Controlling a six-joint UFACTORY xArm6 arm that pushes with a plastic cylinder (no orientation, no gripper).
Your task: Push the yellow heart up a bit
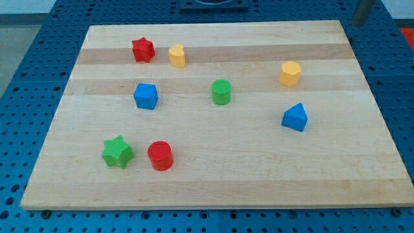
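Yellow heart [177, 56] at counter's [259, 175] 11 o'clock, just beside red star [143, 50]; approach step pending, my tip [359, 23] far at 1 o'clock, must reach heart's 6 o'clock; no claw fitted, state cannot be told

You're looking at a pale wooden surface [259, 162] carrying eight blocks. Toward the view's top sit a red star [143, 50], a yellow heart [177, 56] just beside it, and a yellow hexagon [290, 73]. Lower down you have a blue cube [146, 96], green cylinder [221, 92], blue prism [295, 118], green star [118, 152] and red cylinder [160, 156].
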